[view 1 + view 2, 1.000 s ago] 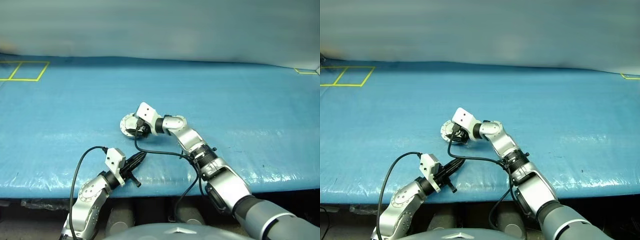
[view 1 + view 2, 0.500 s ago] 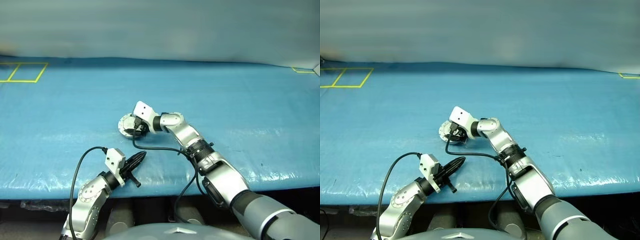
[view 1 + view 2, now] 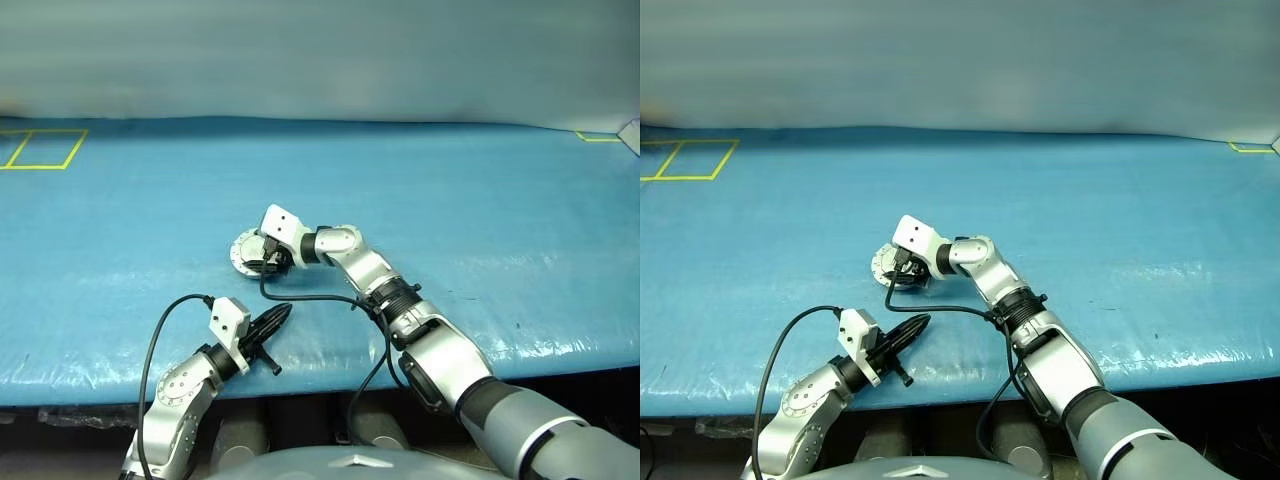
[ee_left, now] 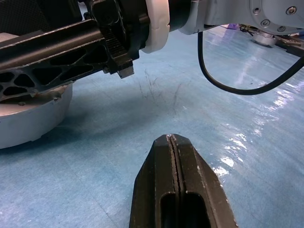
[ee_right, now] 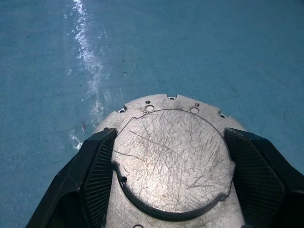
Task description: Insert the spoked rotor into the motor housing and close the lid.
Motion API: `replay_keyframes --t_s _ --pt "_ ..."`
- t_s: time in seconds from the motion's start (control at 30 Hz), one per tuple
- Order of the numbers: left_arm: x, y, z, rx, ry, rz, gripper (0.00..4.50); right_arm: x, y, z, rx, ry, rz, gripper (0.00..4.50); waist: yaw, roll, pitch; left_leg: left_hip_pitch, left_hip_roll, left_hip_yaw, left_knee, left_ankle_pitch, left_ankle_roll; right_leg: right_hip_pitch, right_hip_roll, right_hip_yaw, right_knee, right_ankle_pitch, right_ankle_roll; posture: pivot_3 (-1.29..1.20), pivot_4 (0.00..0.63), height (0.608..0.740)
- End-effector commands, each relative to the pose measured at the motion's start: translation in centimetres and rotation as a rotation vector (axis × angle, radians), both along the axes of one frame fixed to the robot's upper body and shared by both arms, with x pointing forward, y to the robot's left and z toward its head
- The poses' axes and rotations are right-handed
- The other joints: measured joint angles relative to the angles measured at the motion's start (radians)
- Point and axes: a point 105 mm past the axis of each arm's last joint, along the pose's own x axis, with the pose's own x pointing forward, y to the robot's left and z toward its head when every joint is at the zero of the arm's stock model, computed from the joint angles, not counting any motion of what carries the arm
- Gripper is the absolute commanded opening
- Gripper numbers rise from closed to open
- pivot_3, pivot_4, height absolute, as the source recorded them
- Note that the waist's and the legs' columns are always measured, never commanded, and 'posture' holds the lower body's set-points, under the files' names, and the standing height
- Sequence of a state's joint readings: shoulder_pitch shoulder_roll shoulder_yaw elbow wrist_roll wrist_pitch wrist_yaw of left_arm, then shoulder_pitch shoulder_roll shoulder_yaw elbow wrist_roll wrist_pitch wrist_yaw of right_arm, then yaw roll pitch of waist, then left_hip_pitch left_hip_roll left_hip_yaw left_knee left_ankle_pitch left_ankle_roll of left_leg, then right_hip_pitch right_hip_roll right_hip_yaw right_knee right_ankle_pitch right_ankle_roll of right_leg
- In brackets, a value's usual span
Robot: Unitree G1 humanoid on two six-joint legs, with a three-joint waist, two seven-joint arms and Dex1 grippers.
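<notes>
The motor housing [image 3: 238, 256] lies on the blue table with its lid [image 5: 173, 161] shut flat on top, smooth scratched face up. My right gripper [image 5: 171, 135] reaches over it from the right, open, with one black finger [image 5: 97, 171] on each side of the lid's raised centre. Whether the fingers press on the metal I cannot tell. The left wrist view shows one of those fingers [image 4: 47, 61] lying along the housing's [image 4: 28, 118] upper rim. The spoked rotor is hidden. My left gripper [image 3: 280, 313] is shut and empty near the table's front edge, pointing toward the housing.
A black cable [image 3: 320, 297] from my right wrist loops over the table between the two grippers. Yellow tape squares [image 3: 40, 148] mark the far left of the blue table cover [image 3: 480, 200]. The table's front edge runs just behind my left gripper.
The whole picture has slid a little, so the camera moved. My right forearm has swung in slightly, but the gripper stays over the lid. The left arm is still.
</notes>
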State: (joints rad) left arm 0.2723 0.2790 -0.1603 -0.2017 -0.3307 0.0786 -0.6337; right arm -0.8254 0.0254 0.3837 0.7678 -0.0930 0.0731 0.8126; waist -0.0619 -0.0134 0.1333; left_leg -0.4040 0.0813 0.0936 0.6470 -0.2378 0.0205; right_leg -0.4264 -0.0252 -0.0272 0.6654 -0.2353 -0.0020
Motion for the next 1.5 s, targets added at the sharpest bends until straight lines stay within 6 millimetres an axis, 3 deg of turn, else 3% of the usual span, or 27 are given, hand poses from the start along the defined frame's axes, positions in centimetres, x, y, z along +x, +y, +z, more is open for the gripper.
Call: replay_keyframes --t_s 0.03,0.43,0.7,1.0,1.5 --pt "0.1 -0.1 1.2 -0.01 -0.056 0.002 0.0 -1.3 0.0 -3.0 -0.085 0.089 0.031 3.27 -0.002 0.0 0.0 0.0 0.0 0.0 0.0 0.0 0.0 0.0 0.0 0.0 0.0 0.0 0.0 0.0 0.15 0.74" --pt "-0.1 -0.2 1.1 -0.014 -0.051 0.005 0.0 -1.7 0.7 -3.6 -0.13 0.151 0.025 3.27 -0.008 0.001 -0.001 0.006 0.001 0.002 -0.002 0.0 0.0 0.001 0.001 0.003 0.002 -0.001 -0.002 0.0 0.15 0.74" --pt "0.0 -0.2 1.2 -0.015 -0.052 0.005 0.0 -1.5 1.4 -2.3 -0.059 0.057 0.053 3.27 -0.01 0.0 -0.001 0.006 0.001 0.004 -0.003 0.0 -0.001 0.0 0.001 0.008 0.001 -0.001 -0.001 0.0 0.15 0.74" --pt "0.0 -0.3 1.2 -0.017 -0.051 0.002 0.0 -1.6 1.3 -1.7 -0.103 -0.045 0.141 3.27 -0.01 0.0 -0.001 0.006 0.001 0.007 -0.005 0.0 -0.001 -0.001 0.002 0.012 0.001 -0.001 -0.001 0.0 0.15 0.74" --pt "0.0 -0.6 1.2 -0.021 -0.049 -0.009 0.0 0.7 0.3 -2.4 0.002 0.227 -0.225 3.27 -0.008 0.0 -0.001 0.008 0.001 0.007 -0.004 -0.001 -0.001 -0.001 0.001 0.013 0.002 0.001 -0.001 0.0 0.15 0.74"
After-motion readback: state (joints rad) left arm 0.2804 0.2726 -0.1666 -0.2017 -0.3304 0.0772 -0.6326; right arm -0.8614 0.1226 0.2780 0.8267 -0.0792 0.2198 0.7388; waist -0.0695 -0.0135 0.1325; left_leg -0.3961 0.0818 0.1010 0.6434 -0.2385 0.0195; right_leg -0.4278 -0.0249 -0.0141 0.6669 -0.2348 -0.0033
